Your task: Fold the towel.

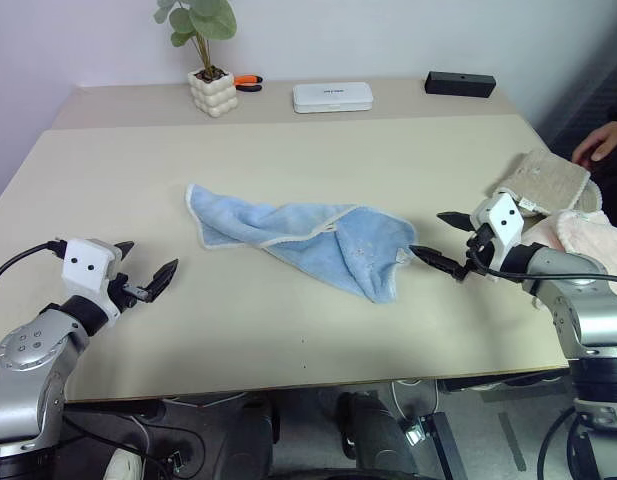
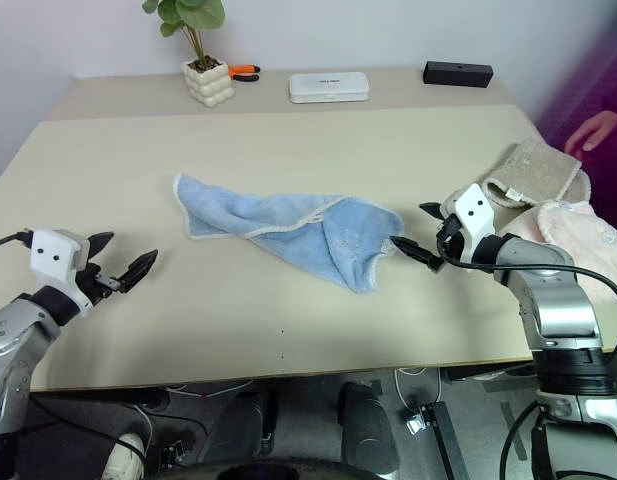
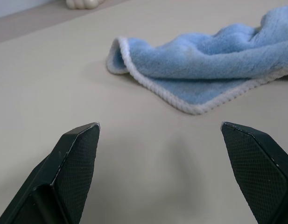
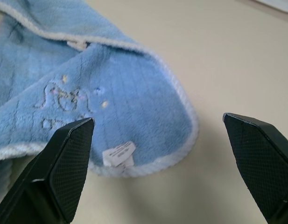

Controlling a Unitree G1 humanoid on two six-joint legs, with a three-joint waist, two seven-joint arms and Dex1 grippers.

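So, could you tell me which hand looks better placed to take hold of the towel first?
Probably the right hand: open, its fingers almost at the towel corner with the white tag. The left hand, also open, sits farther from the cloth.

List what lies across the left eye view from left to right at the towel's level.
Left tool → towel → right tool → beige ribbed cloth

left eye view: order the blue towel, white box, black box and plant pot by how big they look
1. towel
2. white box
3. black box and plant pot look alike, unranked; all three sit farther back than the towel.
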